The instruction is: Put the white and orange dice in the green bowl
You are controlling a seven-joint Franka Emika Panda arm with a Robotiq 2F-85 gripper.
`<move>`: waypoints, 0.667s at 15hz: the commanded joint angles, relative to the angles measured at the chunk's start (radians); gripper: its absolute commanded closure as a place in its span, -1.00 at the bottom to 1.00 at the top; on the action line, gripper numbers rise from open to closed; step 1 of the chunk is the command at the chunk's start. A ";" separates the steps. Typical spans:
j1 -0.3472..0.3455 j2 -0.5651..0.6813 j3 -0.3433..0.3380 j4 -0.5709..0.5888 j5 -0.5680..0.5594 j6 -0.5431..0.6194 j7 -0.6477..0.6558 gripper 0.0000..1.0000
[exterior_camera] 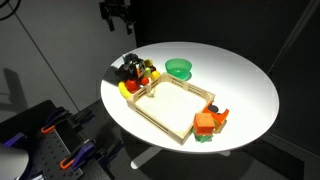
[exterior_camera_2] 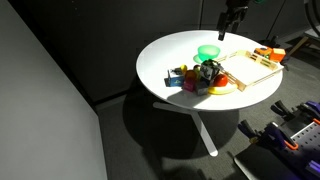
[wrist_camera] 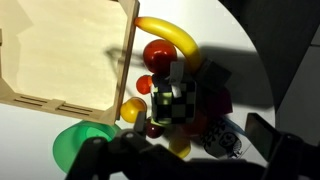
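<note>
The tool (exterior_camera: 118,20) is hanging high above the counter (exterior_camera: 250,90), over the edge where the toys are piled. In the wrist view its jaws are standing wide apart with nothing between them. The step in hand is the reach for the dice (wrist_camera: 146,86), and no grip is being made yet.

The dice is sitting in the heap of toys (exterior_camera: 135,75) that is crowding that edge of the counter, against one corner of the wooden tray (exterior_camera: 180,105). In the wrist view I cannot tell for sure which piece it is. The green bowl (exterior_camera: 180,68) is waiting just beside the heap, along the same edge, and nothing is showing inside it.

Doing this well is mostly a matter of picking one tiny piece out of a tight cluster. The jaws are looking too wide for that, so narrowing them on the way down should keep them from catching the toys next door. A slow, straight descent, centred on the dice, is the safer line. Turning the wrist so the jaws are closing across its free sides should help. After that, the carry to the bowl is looking short.
</note>
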 commanded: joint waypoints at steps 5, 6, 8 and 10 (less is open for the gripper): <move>0.012 0.129 0.011 0.079 -0.025 0.083 0.030 -1.00; 0.013 0.135 0.009 0.085 -0.033 0.080 0.032 -1.00; 0.008 0.123 0.012 0.057 -0.011 0.084 0.006 -1.00; 0.008 0.129 0.012 0.063 -0.011 0.084 0.006 -1.00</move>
